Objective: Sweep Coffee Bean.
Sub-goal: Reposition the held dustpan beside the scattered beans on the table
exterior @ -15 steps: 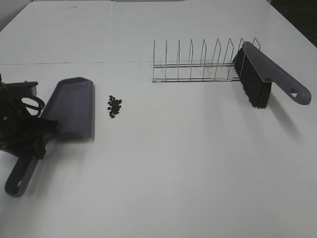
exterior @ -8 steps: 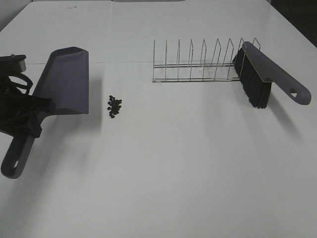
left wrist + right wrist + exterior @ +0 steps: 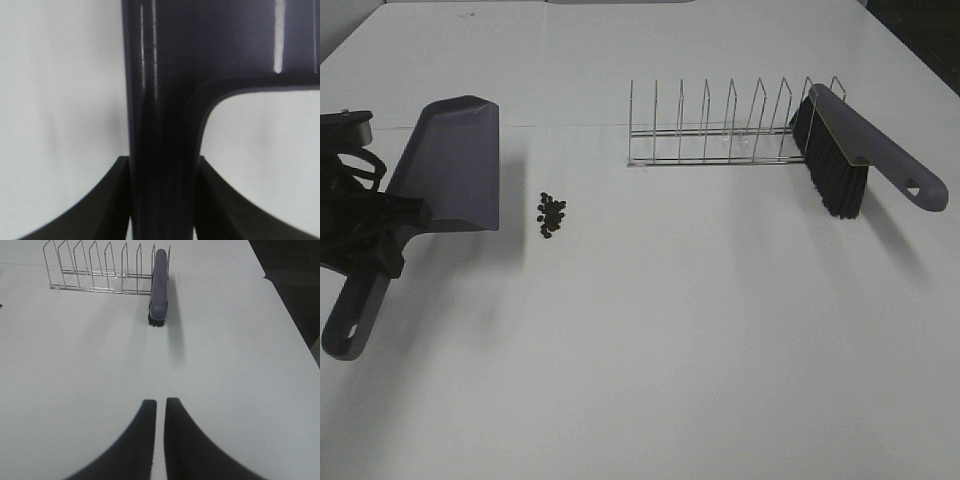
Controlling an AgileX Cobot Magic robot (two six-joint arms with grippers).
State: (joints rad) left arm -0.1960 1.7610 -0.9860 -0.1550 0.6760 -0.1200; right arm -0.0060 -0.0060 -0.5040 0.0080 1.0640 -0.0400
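Note:
A loose cluster of dark coffee beans [image 3: 551, 215] lies on the white table, left of the middle. My left gripper [image 3: 382, 238] is shut on the handle of a grey-purple dustpan [image 3: 450, 168] and holds it off the table, its blade edge just left of the beans. In the left wrist view the fingers [image 3: 112, 200] clamp the dustpan handle [image 3: 162, 150]. A grey-purple brush [image 3: 865, 150] with black bristles leans in the right end of a wire rack [image 3: 720, 125]. My right gripper [image 3: 160, 407] is shut and empty, well short of the brush [image 3: 159, 282], and out of the high view.
The wire rack [image 3: 95, 270] stands at the back right of the white table [image 3: 700, 340]. The table's right edge [image 3: 280, 305] borders a dark floor.
Since a second ago the left gripper has lifted the dustpan and carried it toward the far left. It has held still over the last half second. Beans and brush have not moved.

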